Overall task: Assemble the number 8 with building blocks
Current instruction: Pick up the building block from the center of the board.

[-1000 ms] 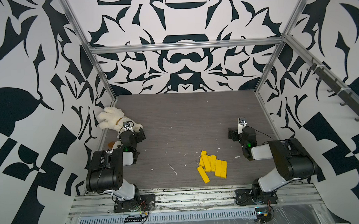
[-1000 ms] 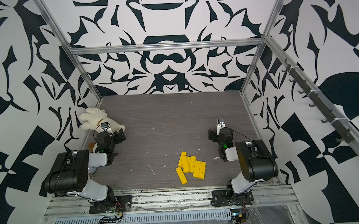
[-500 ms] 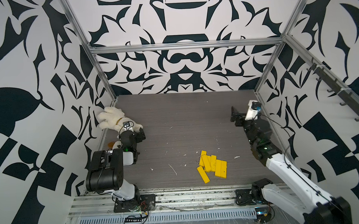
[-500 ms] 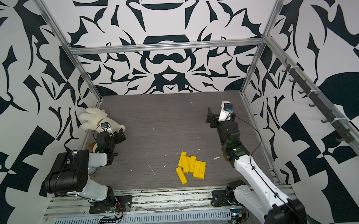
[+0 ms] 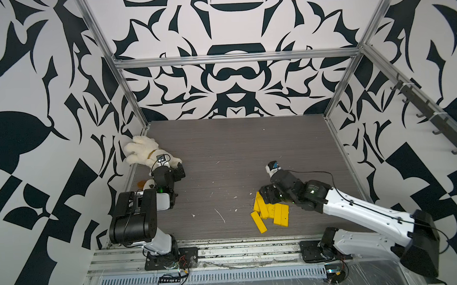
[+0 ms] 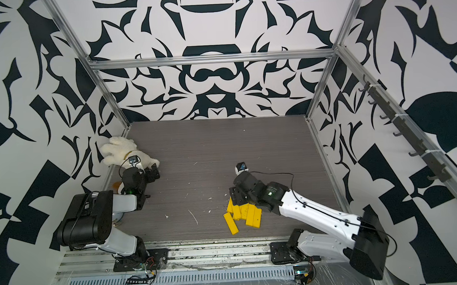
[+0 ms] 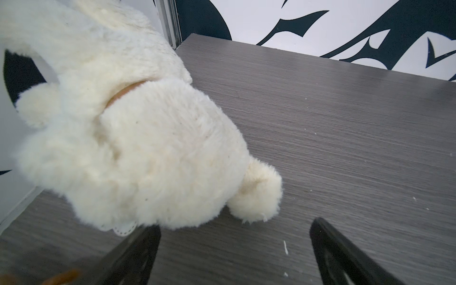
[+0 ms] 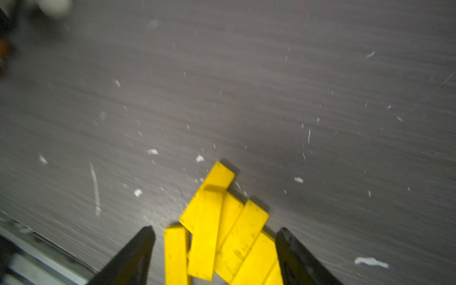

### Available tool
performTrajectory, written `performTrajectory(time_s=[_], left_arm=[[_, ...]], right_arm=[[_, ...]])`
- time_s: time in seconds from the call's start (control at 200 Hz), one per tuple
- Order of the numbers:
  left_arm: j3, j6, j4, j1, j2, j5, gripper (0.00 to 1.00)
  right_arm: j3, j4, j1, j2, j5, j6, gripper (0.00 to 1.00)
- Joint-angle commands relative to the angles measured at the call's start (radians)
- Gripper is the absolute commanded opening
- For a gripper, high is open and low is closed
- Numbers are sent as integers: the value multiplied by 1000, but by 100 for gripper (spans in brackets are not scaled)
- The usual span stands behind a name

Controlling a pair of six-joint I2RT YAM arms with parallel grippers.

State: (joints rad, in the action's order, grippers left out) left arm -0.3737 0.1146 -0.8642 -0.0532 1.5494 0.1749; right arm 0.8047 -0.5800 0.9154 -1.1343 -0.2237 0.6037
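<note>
Straddling the heap of yellow blocks (image 8: 246, 222), the right end effector (image 8: 215, 229) stands jaws apart; the left end effector (image 7: 235, 223) gapes wide beside the plush toy (image 7: 135, 148).

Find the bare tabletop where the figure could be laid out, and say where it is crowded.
Free: the table at centre and back, between the plush toy and the right wall; also the front strip between left arm and building blocks. Crowded: the pile under the right end effector, and the toy's corner.
</note>
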Motion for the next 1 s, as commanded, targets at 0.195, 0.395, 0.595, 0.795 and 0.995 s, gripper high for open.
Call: performTrajectory(time_s=[0.195,0.395,0.595,0.795,0.995], left_arm=[[-7,-2,-13,-5,-6,-7,99],[-7,-1,-13,-5,-7,-8,99],[-7,-1,-13,-4,-8,-9,99],[-6,-1,-13,-4,-7,-9,99],[-7,-1,-13,-4,-7,-10,99]], right_arm=[[-10,-77,73,-136,-111,89,70],[-80,140,77,-171,105,79,60],[-65,148,83,-264,106,79,55],[-20,124,83,-312,73,67,28],[94,-15,83,-233,40,46,22]])
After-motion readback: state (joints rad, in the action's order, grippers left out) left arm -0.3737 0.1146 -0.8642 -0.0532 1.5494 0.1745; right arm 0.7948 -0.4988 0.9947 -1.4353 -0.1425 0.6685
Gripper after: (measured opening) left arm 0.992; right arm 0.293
